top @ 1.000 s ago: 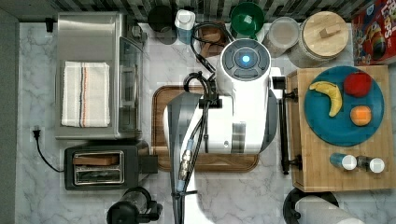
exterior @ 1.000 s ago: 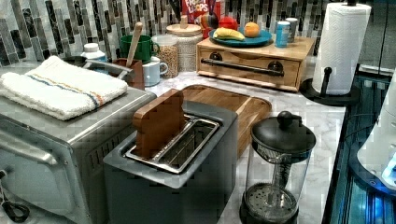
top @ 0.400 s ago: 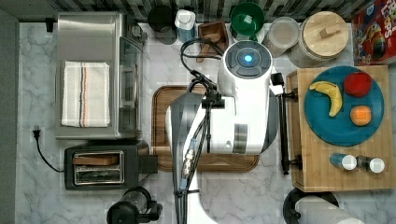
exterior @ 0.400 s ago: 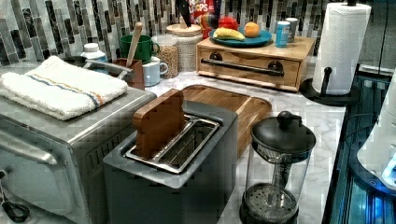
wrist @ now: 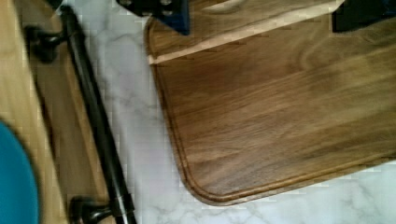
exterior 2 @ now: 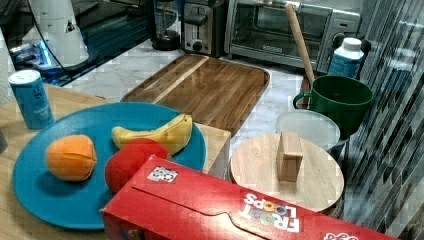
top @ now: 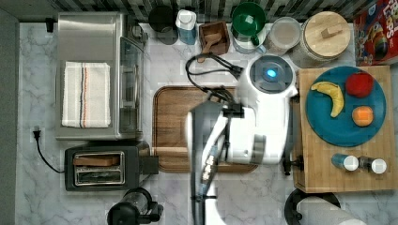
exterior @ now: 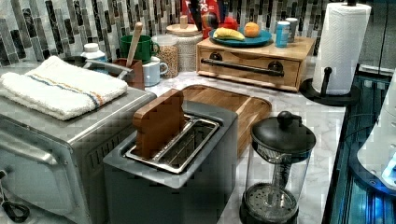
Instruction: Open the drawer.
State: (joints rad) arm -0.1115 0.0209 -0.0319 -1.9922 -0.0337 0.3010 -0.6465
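The drawer is a light wood front with a long black bar handle, and it sits shut in its wooden box at the left view's back. In the top view the handle peeks out beside my white arm, which hangs over the brown tray. In the wrist view my gripper is open. Its dark fingertips stand wide apart above the tray, with nothing between them. The handle and the drawer front lie off to one side, apart from the fingers.
On top of the drawer box sit a blue plate of fruit and small shakers. A paper towel stand is next to the box. The toaster, toaster oven, french press and jars ring the tray.
My arm has shifted a little toward the top view's bottom, staying over the tray's right part near the drawer box. The drawer has not moved.
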